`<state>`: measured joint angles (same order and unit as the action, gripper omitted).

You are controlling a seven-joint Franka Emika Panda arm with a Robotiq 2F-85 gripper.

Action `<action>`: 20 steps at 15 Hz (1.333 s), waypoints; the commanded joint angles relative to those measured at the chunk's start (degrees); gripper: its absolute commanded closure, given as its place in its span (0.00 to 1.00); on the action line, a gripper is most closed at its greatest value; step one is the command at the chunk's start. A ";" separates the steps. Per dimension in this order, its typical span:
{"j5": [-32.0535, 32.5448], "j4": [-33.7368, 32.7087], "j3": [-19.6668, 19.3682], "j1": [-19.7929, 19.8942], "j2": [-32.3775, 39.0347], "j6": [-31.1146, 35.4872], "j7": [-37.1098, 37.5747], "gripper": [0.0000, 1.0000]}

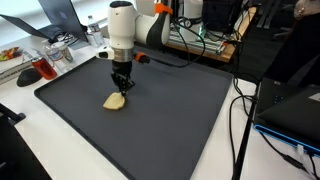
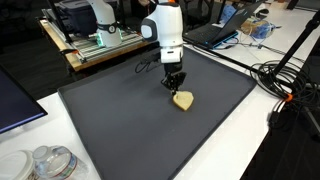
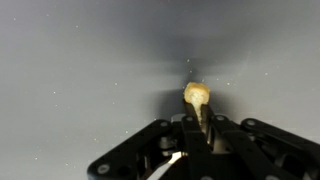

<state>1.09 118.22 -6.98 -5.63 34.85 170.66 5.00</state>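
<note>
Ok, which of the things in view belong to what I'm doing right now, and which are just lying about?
In hand:
- pincer, jaws nearly together
- yellow lump at its tips, gripped
- dark mat under both

Lying about:
- laptop
- cables
- clear tubs

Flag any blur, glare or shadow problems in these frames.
Wrist view: dim, gripper blurred up close, bright glint on its body, tan piece sharper, shadow darkening the mat around it. Both exterior views: evenly lit, coarse, dark mat without glare.
</note>
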 commanded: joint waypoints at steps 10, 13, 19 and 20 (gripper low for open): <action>4.37 10.72 -2.19 -2.89 -7.40 3.26 -1.45 0.98; 5.20 12.17 -1.93 -2.79 -7.80 3.49 -2.00 0.98; 5.98 12.83 -2.38 -3.11 -7.82 3.37 -2.36 0.98; 6.04 12.78 -2.25 -2.97 -7.84 3.32 -2.52 0.98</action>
<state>5.74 128.97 -8.48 -8.05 28.94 173.46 3.03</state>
